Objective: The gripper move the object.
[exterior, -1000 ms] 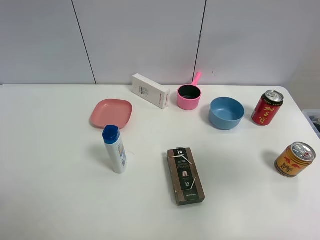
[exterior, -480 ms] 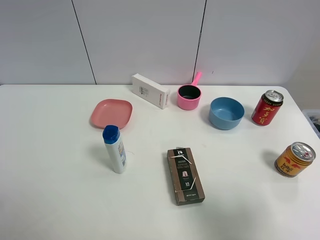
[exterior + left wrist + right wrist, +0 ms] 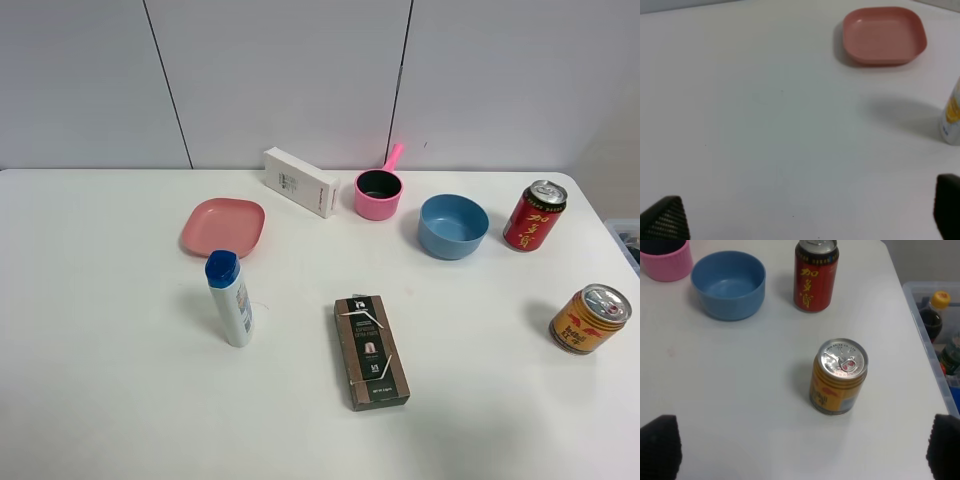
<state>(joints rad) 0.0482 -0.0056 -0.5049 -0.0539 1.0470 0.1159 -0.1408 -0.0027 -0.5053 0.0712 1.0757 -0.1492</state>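
The tall red can with yellow characters and a silver top stands upright at the table's far right, beside the blue bowl. It also shows in the right wrist view. My right gripper is open and empty, its fingertips wide apart, well short of the red can, with the orange-gold can between them. My left gripper is open and empty over bare table. Neither arm shows in the exterior high view.
An orange-gold can stands near the right edge. A pink pot, white box, pink plate, blue-capped bottle and dark box lie across the table. A plastic bin with bottles sits off the right edge.
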